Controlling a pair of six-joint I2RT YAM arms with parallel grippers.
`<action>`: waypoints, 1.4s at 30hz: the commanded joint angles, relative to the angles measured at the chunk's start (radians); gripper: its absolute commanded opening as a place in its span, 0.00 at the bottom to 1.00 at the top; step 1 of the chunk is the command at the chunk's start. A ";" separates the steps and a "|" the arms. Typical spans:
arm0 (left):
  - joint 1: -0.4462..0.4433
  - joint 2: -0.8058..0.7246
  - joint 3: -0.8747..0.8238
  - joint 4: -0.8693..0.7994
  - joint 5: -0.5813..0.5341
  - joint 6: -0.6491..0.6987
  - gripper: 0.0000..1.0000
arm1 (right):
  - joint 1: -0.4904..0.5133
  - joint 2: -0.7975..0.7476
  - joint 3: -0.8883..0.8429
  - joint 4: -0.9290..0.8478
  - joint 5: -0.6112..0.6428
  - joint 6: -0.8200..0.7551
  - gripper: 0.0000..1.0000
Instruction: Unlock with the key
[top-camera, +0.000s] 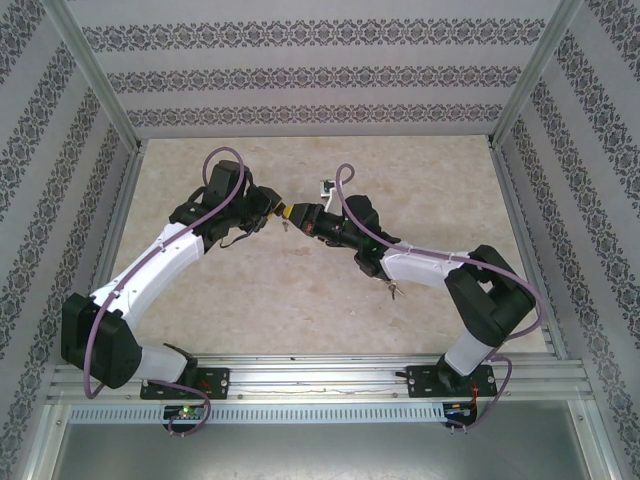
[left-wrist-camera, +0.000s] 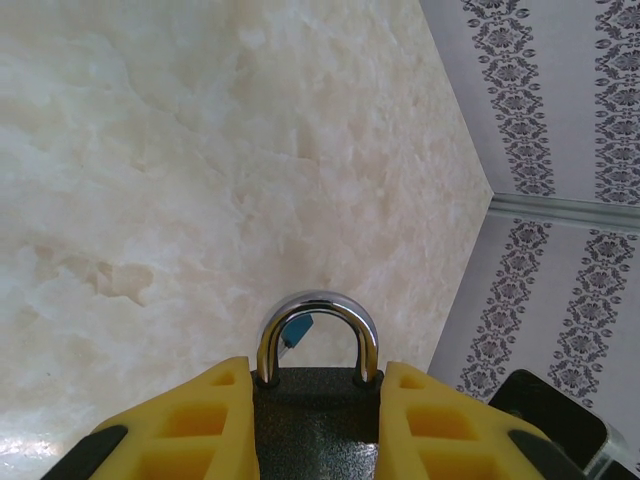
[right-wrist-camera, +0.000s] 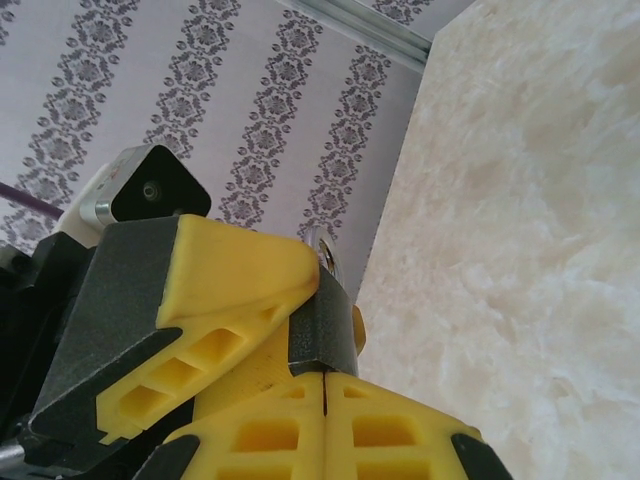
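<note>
The padlock (left-wrist-camera: 315, 425) has a dark textured body and a chrome shackle (left-wrist-camera: 318, 305), which is closed. My left gripper (left-wrist-camera: 318, 378) is shut on the body, one yellow finger on each side. In the top view the two grippers meet nose to nose above the table's middle, the left gripper (top-camera: 272, 207) and the right gripper (top-camera: 296, 214). My right gripper (right-wrist-camera: 327, 380) is shut, its tips pressed against the padlock (right-wrist-camera: 323, 325) at its end opposite the shackle. The key is hidden between those pads. A small blue piece (left-wrist-camera: 296, 327) shows through the shackle.
The marble-look table (top-camera: 300, 290) is bare around the arms. Patterned walls and metal posts (top-camera: 100, 80) close it in. A small metal item (top-camera: 396, 290) lies beside the right forearm. The right arm's camera housing (left-wrist-camera: 550, 410) sits close to the padlock.
</note>
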 joint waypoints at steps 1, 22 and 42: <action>-0.009 -0.039 -0.006 0.028 0.042 0.013 0.25 | 0.002 0.021 -0.016 0.089 -0.017 0.076 0.00; -0.009 -0.048 0.003 0.030 0.030 0.017 0.23 | 0.005 -0.025 -0.059 -0.019 0.024 0.110 0.15; -0.009 -0.043 -0.006 0.031 0.026 0.016 0.23 | 0.012 -0.027 -0.053 0.024 -0.030 0.114 0.25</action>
